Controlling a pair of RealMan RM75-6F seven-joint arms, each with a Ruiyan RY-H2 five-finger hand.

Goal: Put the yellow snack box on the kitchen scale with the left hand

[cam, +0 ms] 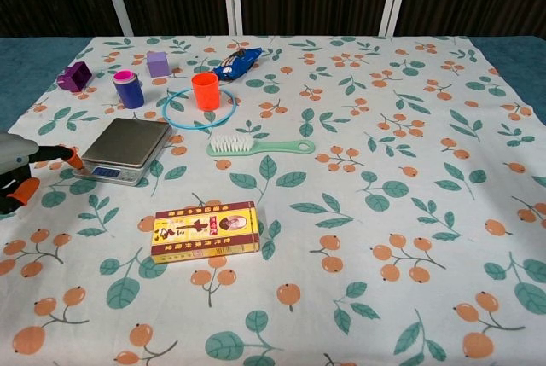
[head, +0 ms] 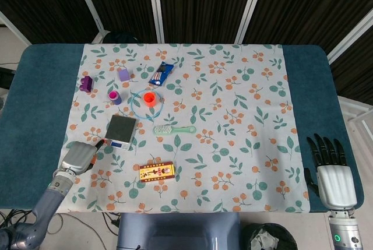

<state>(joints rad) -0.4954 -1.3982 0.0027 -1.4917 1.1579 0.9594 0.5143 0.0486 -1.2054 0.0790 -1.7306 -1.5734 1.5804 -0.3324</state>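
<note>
Yellow snack box [cam: 206, 230], red-edged, lying flat

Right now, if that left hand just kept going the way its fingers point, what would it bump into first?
Most likely the scale. The left hand sits beside the scale's near left corner, its orange fingertips aimed at that edge. Height is hard to judge, so it might pass above. The snack box lies off that line.

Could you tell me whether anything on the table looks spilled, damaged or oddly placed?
Nothing stands out. The yellow snack box lies flat and intact on the floral cloth, apart from the empty silver kitchen scale. The orange cup stands upright inside the blue ring; nothing has spilled.
</note>
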